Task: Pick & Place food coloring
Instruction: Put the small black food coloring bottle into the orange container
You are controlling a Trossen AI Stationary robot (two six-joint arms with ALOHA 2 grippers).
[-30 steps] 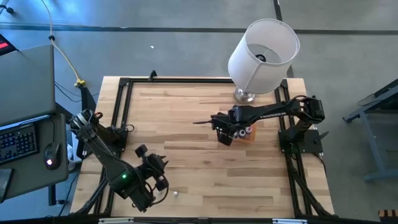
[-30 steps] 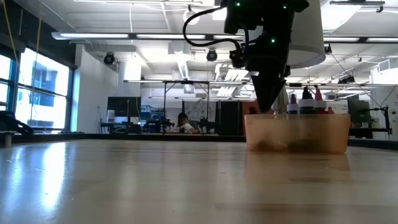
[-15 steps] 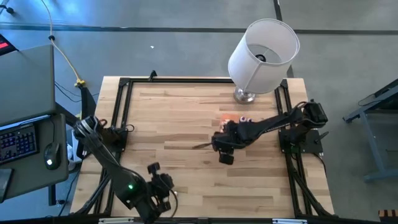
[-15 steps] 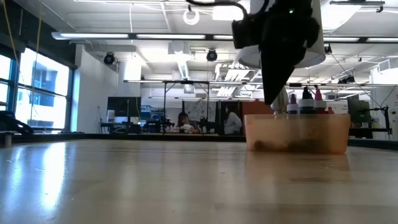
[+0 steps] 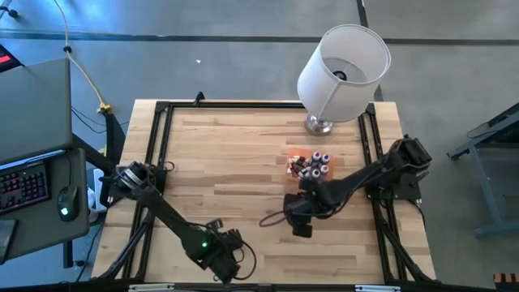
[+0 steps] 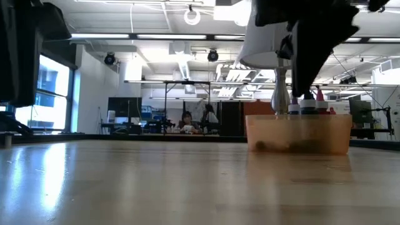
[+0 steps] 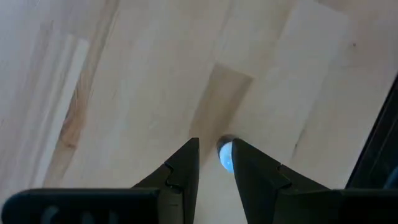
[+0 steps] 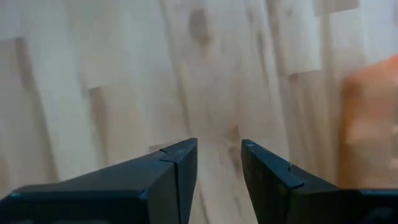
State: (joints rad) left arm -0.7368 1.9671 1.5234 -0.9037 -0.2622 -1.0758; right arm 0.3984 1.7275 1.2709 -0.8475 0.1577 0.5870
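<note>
The food coloring bottles [image 5: 312,165] stand with whitish caps up in a small orange tray [image 5: 292,156] on the table's right half; the low view shows their tops [image 6: 306,100] above the tray wall [image 6: 299,133]. One loose bottle [image 7: 224,155], blue and white, sits on the wood near the table's near edge. My left gripper [image 7: 214,144] points down over it, open by a narrow gap, at the near edge [image 5: 223,258]. My right gripper [image 8: 219,144] is open and empty over bare wood [image 5: 296,219], on the near side of the tray. My left gripper comes from above, pointing down, with the loose bottle's top [image 7: 222,152] showing between its fingertips, close to one finger [image 7: 249,163]. Whether the fingers touch it, I cannot tell. The bottle rests on the table.
A lamp with a white shade [image 5: 342,61] stands on a metal foot at the table's far right, behind the tray. Black frame rails [image 5: 158,130] run along the table's edges. Bare wood lies across the middle and left. People show far off in the room [image 6: 187,122].
My right gripper has drawn away from over the tray toward the table's near edge, leaving the bottles in the tray. My left gripper has travelled toward the near edge and rightward, and now stands over the loose bottle.
</note>
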